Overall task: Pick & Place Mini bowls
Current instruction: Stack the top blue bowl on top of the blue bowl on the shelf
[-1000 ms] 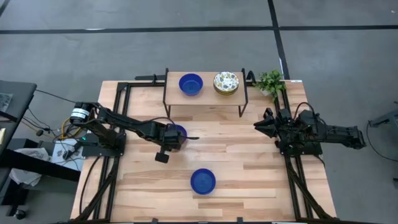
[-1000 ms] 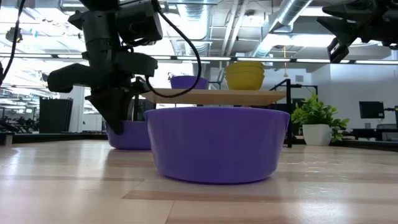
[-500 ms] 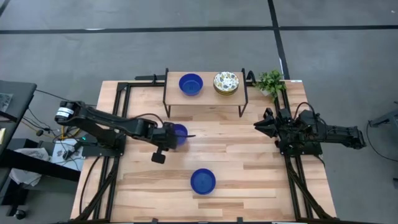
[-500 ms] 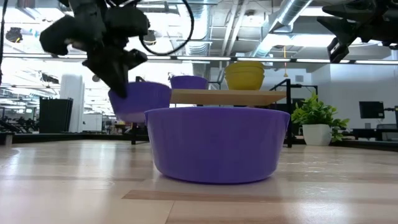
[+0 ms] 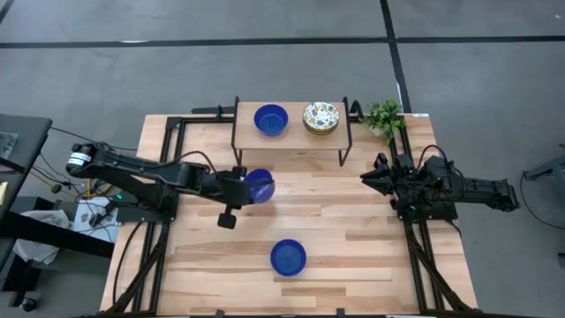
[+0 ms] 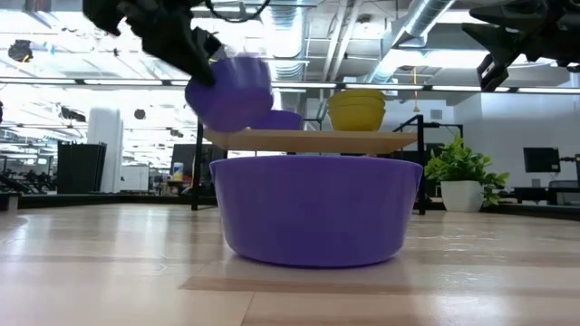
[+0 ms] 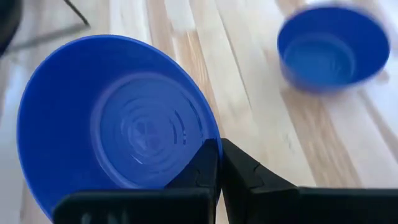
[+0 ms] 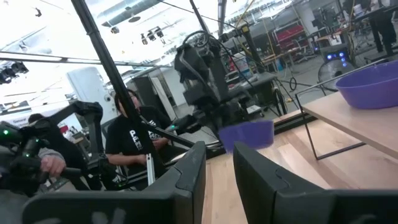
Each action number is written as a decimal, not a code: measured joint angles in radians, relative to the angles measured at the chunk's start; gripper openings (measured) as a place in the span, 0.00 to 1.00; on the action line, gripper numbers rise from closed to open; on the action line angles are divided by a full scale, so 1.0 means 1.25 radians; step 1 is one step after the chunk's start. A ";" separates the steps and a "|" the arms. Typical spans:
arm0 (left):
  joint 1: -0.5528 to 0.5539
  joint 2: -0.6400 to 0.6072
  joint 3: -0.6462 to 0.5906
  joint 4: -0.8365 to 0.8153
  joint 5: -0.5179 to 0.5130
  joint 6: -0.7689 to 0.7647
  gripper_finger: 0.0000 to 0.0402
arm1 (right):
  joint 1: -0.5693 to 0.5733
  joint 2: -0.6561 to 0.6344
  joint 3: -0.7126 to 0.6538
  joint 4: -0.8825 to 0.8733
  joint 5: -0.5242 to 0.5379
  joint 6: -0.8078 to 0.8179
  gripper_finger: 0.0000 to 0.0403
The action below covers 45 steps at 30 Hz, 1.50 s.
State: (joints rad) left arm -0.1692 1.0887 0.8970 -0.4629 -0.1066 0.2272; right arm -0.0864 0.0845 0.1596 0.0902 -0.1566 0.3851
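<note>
My left gripper [image 5: 246,186] [image 7: 219,149] is shut on a blue mini bowl [image 5: 259,185] [image 7: 118,124] and holds it in the air over the table's middle, in front of the raised shelf [image 5: 291,134]. A second blue mini bowl [image 5: 288,257] [image 7: 333,46] sits on its base nearer the front edge. On the shelf stand a third blue bowl [image 5: 271,119] and a stack of floral bowls [image 5: 322,117]. My right gripper [image 8: 218,163] waits nearly shut at the table's right side, with nothing between its fingers. My left gripper pinches the bowl's rim [image 7: 210,132] on the side toward the arm, one finger inside the bowl and one outside. The fingers come from the table's left, slanting down. The bowl [image 6: 231,91] is lifted clear of the table and tilted.
A small potted plant [image 5: 384,115] stands at the far right corner beside the shelf. Black frame rails [image 5: 168,150] run along the table's left and right sides. People sit in the room beyond the table [image 8: 130,140]. Bare wood lies between the shelf and the front bowl.
My left gripper, shut on the blue bowl all the while, has risen and gone a little toward the shelf. The bowl has come off the table, where it first rested, and now hangs clear and tipped. My right arm has kept still.
</note>
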 joint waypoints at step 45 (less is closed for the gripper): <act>0.027 -0.005 0.310 0.187 -0.218 0.026 0.01 | 0.000 0.000 0.000 -0.001 0.000 0.006 0.18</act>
State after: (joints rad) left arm -0.1354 1.0830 1.2845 -0.2287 -0.3794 0.2591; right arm -0.0860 0.0845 0.1595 0.0893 -0.1568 0.3921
